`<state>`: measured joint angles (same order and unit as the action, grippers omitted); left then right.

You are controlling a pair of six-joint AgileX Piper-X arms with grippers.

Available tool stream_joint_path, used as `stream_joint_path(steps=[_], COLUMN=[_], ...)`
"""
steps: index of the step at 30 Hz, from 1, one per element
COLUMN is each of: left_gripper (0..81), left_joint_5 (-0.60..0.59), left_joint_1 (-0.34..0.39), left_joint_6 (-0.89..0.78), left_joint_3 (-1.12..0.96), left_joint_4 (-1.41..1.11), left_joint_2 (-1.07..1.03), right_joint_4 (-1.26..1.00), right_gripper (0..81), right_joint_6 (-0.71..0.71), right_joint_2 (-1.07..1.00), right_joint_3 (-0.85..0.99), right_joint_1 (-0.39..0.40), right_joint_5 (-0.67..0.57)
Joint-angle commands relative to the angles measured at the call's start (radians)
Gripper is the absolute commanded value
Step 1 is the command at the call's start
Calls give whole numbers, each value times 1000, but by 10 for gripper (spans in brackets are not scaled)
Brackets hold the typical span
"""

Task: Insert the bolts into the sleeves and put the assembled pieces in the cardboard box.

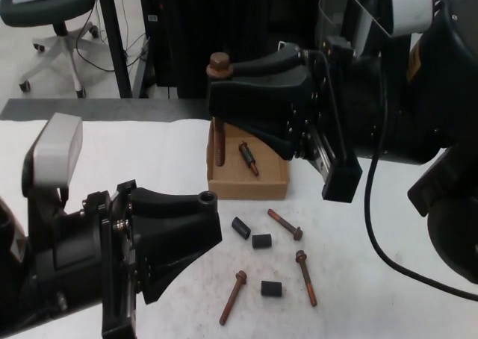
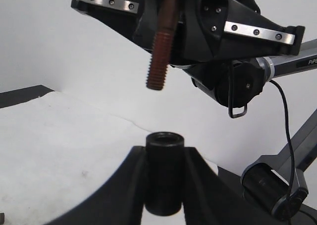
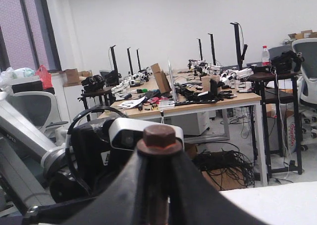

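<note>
Here the right jaws hold a bolt [image 2: 161, 49] above the left jaws' sleeve [image 2: 164, 178].

1. A rust-brown steel bolt with a hexagonal head [image 1: 219, 134] hangs upright, head up, clamped just under the head by the right gripper [image 1: 224, 75]. Its threaded tip points down, directly above item 2 and clear of it.
2. A short black cylindrical sleeve [image 2: 164, 178] stands upright in the left gripper [image 2: 164, 158], bore facing up.
3. A shallow brown cardboard box [image 1: 246, 187] sits open, holding one sleeved bolt [image 1: 249, 158] lying slantwise.
4. Three loose brown bolts [image 1: 284, 224] [image 1: 305, 277] [image 1: 232, 297] lie flat in front of the box.
5. Three loose black sleeves [image 1: 240, 228] [image 1: 261, 241] [image 1: 271, 288] lie among them.
</note>
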<state>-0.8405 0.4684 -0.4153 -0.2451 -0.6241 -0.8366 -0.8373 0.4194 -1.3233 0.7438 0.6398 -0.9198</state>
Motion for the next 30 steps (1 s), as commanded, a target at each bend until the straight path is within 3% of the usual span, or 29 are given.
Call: stream_joint_path(steps=[1,30], left_gripper=[3,3], left_joint_5=[-6,-6], left_joint_1=[-3,-3], left_joint_6=[-5,-5], left_joint_3=[-10,-10], left_joint_4=[-20,-20], left_joint_2=[-2,-2], right_joint_4=[-12,101], right_gripper=[8,8], right_joint_6=[0,-12], right_joint_2=[3,3], right_joint_3=[5,-19], right_joint_1=[12,27], right_joint_5=[1,-43])
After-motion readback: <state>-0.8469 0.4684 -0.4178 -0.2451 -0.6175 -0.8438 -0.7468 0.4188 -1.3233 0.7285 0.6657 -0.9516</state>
